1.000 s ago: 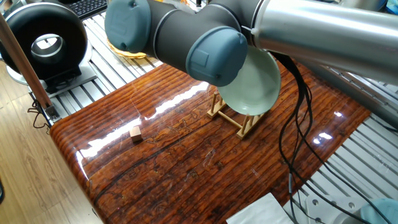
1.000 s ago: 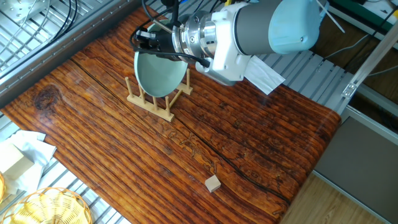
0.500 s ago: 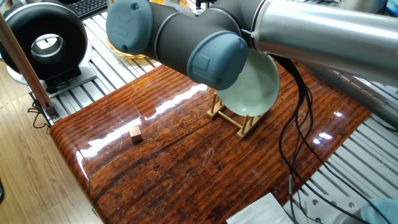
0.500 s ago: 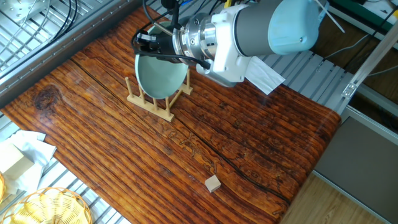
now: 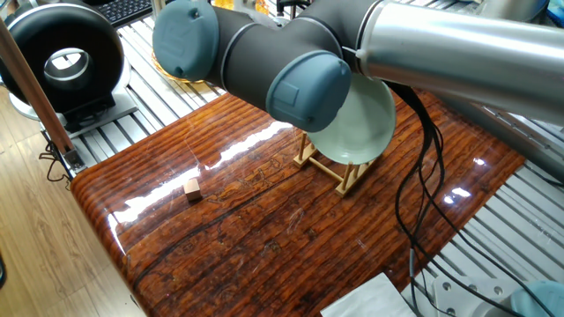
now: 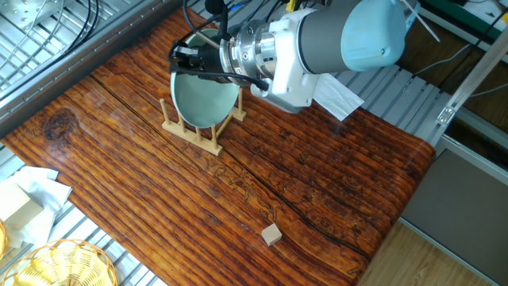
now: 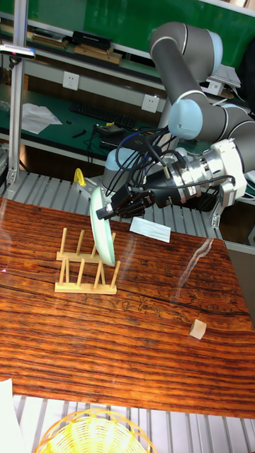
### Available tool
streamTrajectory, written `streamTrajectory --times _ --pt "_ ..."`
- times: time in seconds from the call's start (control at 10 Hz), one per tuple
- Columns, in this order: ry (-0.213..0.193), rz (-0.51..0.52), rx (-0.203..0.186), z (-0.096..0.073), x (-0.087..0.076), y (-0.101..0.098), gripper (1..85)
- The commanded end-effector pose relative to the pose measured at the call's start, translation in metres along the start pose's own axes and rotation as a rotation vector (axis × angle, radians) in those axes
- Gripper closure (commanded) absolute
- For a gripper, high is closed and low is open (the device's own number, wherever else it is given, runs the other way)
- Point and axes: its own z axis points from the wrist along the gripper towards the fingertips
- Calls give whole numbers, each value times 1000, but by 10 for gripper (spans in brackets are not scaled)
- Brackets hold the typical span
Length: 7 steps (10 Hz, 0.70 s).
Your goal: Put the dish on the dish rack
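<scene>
One fixed view: no legible writing is seen. The dish (image 5: 363, 123) is stood on edge in the dish rack (image 5: 331, 169); the gripper is hidden by the arm (image 5: 264, 57). A small wooden cube (image 5: 191, 187) lies at 9 o'clock of the rack.

The other fixed view: the gripper (image 6: 184, 60) is seen at the dish's 12 o'clock rim, seemingly closed on it. A wicker basket (image 6: 59, 264) sits at 7 o'clock.

Tall fixed view: the dish (image 7: 100, 226) is tilted between pegs, pinched by the fingers (image 7: 113, 209).
</scene>
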Motion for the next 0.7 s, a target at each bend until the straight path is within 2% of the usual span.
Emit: streamTrajectory --times 0.0,0.2,0.4,0.6 --pt "5 -4 -14 1 1 3 847" --pt "21 -6 -23 1 5 5 847" --pt "64 -32 -20 1 15 0 847" --pt "73 -34 -26 0 18 1 847"
